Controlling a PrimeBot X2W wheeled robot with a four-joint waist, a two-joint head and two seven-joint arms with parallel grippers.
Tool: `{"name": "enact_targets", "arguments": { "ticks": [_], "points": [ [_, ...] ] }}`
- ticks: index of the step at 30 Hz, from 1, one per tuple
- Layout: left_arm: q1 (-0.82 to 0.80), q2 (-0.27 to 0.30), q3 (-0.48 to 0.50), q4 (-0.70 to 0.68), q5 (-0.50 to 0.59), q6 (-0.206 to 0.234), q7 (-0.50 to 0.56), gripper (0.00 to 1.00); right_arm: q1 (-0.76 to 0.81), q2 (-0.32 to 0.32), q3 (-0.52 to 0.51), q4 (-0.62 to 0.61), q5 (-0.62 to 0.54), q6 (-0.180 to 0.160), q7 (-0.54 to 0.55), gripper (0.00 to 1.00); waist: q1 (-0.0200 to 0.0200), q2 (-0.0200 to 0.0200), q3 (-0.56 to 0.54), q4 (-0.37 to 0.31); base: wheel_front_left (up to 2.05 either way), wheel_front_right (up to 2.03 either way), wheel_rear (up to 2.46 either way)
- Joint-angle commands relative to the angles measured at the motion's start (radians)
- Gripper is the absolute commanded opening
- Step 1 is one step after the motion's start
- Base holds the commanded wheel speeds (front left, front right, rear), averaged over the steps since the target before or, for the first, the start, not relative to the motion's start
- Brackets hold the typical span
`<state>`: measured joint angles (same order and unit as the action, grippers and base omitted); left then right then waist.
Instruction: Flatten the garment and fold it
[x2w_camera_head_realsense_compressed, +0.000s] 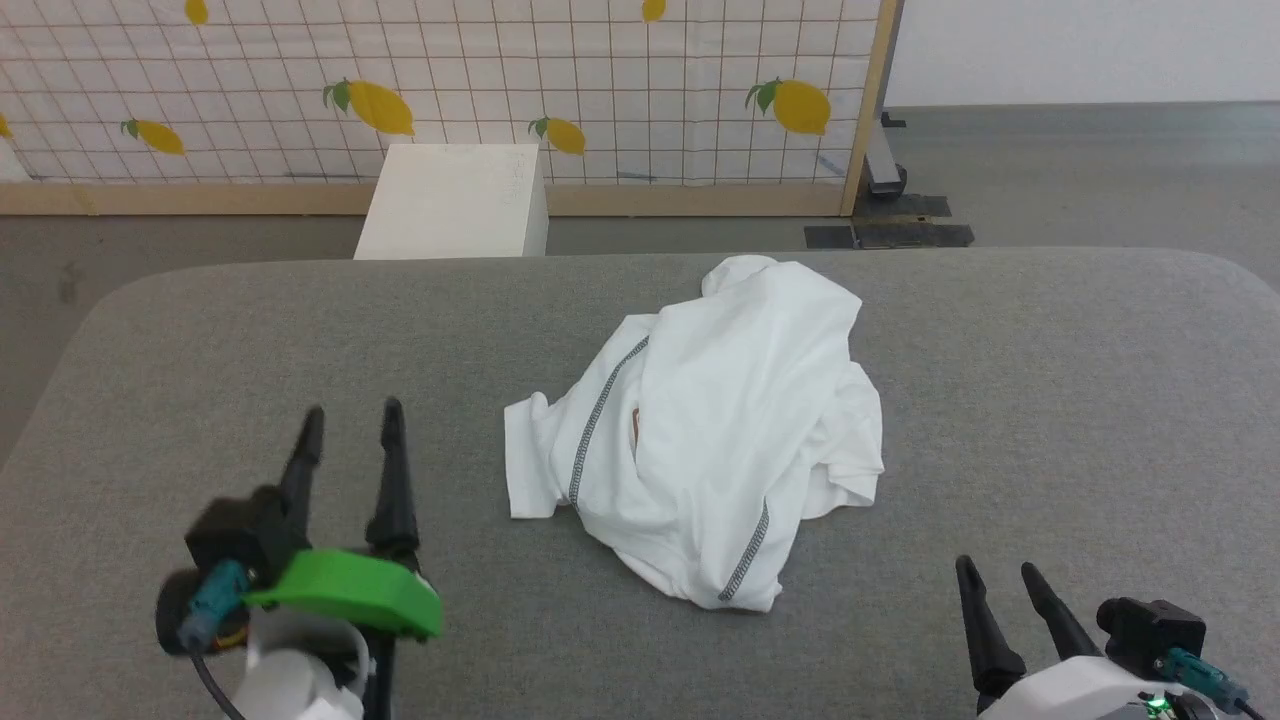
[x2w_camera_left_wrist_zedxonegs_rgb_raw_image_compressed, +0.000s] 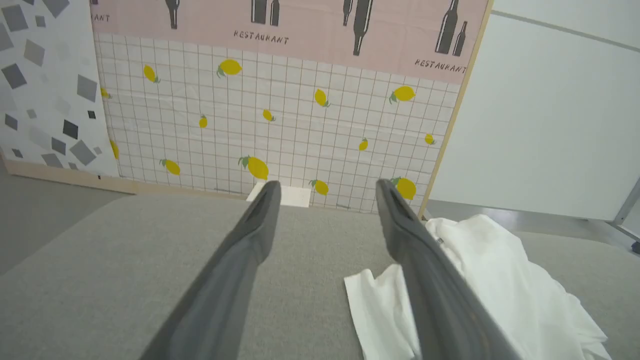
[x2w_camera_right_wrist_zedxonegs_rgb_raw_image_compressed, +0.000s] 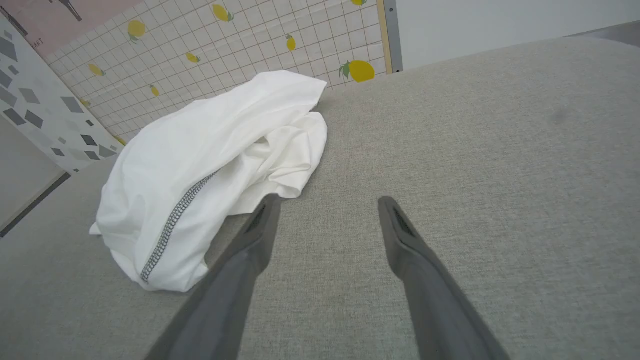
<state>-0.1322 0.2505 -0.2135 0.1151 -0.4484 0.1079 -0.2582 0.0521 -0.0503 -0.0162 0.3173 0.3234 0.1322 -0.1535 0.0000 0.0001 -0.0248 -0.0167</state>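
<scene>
Left pincer (x2w_camera_head_realsense_compressed: 352, 410), lower left of the head frame: fingers parted, holding nothing, over the bare grey table (x2w_camera_head_realsense_compressed: 250, 330). Right pincer (x2w_camera_head_realsense_compressed: 997, 567), lower right corner: fingers parted, holding nothing. Garment (x2w_camera_head_realsense_compressed: 720, 420), centre of frame: white, crumpled in a heap on the table, grey stitched seams showing. It lies right of the left pincer and up-left of the right pincer, apart from both. White box (x2w_camera_head_realsense_compressed: 455, 200), upper centre-left, beyond the table, before a lemon-print panel (x2w_camera_head_realsense_compressed: 650, 100).
</scene>
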Motion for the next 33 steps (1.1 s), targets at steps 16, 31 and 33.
{"name": "enact_targets", "arguments": {
  "ticks": [16,31,33],
  "points": [
    [0.073,-0.16,0.067,-0.055,0.148,-0.082,-0.003,1.0,-0.382,0.0,-0.083,0.043,-0.266,-0.002,0.456,1.0,0.0,-0.0001,0.149,0.071,0.0,0.0,0.0],
    [-0.008,-0.2,0.057,-0.015,0.147,-0.124,-0.004,1.0,-0.592,-0.045,0.049,0.332,-0.322,-0.002,0.777,1.0,0.0,-0.0001,0.28,0.179,0.0,0.0,0.0],
    [-0.008,-0.2,0.06,-0.011,0.142,-0.121,-0.004,1.0,-0.589,-0.052,0.065,0.347,-0.306,-0.002,0.777,0.24,0.0,-0.0001,0.272,0.169,0.0,0.0,0.0]
  ]
}}
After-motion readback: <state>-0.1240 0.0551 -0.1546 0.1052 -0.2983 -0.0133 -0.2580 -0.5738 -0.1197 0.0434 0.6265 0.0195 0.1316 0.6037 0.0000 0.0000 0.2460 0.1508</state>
